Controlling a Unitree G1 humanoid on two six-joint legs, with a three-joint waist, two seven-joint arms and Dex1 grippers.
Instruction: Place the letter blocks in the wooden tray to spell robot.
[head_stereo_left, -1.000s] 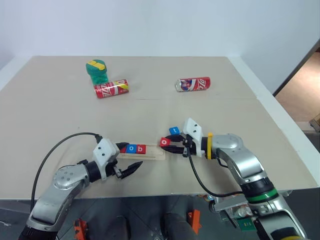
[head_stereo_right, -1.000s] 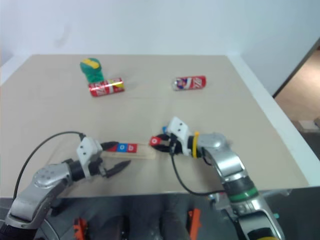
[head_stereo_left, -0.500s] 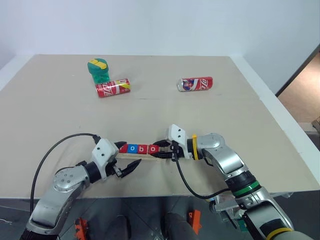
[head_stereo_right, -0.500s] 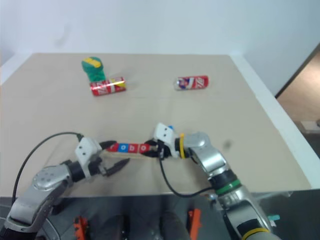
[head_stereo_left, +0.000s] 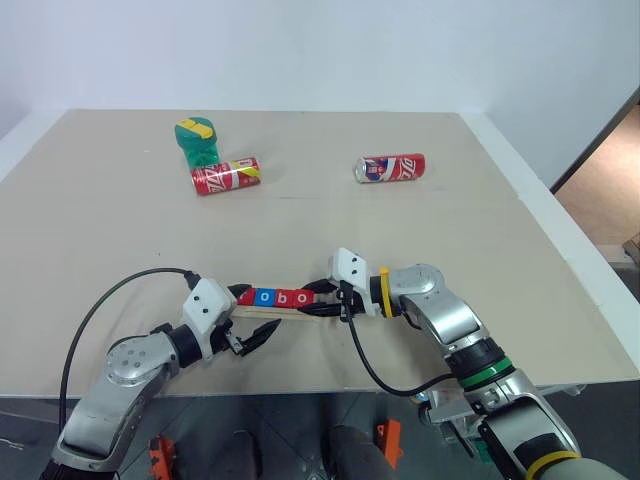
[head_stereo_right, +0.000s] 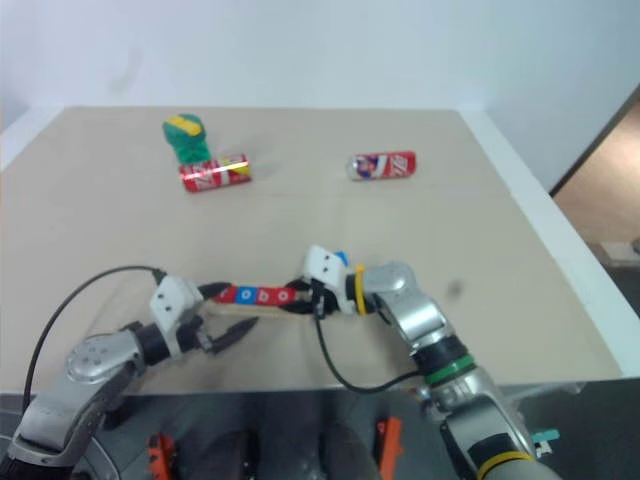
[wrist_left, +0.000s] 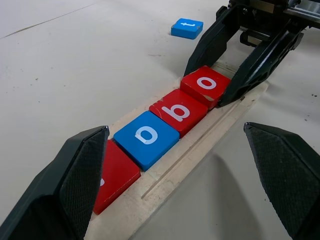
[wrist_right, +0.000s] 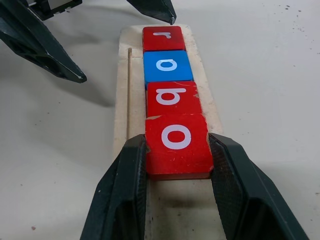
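Red o block (wrist_right: 177, 144) | in right jaws | 4th on wooden tray (wrist_right: 121, 105)

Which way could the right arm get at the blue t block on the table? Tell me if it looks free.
Probably not yet: the right gripper has its jaws shut on the red o block at the wooden tray. Once released, bare table surrounds the blue t block just beyond.

table (head_stereo_left: 120, 240) | two red cans (head_stereo_left: 225, 176) (head_stereo_left: 390, 168) lying | green-yellow object (head_stereo_left: 196, 139)
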